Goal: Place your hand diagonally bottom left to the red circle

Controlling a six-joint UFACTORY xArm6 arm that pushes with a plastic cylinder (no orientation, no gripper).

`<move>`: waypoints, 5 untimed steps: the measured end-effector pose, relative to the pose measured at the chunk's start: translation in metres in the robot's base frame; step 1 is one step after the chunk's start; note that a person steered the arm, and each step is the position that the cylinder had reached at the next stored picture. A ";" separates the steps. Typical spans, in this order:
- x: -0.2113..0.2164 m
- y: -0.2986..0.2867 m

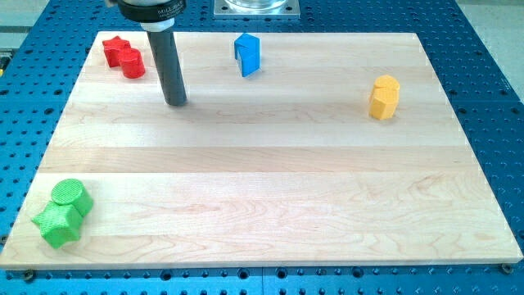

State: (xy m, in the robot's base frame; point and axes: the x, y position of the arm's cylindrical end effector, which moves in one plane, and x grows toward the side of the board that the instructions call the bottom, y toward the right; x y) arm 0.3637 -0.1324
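- Nearest the camera: green cylinder (70, 195) and green star-like block (57, 224), touching each other, at the table's bottom-left corner.
- Wooden table (270, 188) lies on a blue perforated base (491, 49).
- Red circle (133, 63): a short upright cylinder near the table's top-left corner. Round from above, so no heading or long axis can be read; its flat face points up.
- Red star (116, 49) sits touching the red circle on its upper-left side, closer to the corner.
- Rod (169, 65) comes down from the view's top, dark and straight. No claw on this arm, so nothing opens, closes or holds.
- my tip (176, 103) rests on the table, to the lower right of the red circle, near it but clearly apart. It touches no block.
- Blue block (247, 54), angular shape, stands near the top edge, right of the rod, well apart from the tip.
- Yellow block (383, 97), lobed outline, sits toward the table's right edge, upper half, alone.
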 end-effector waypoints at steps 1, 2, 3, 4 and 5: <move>0.013 0.000; 0.025 -0.066; 0.020 -0.166; 0.012 -0.173; -0.026 -0.172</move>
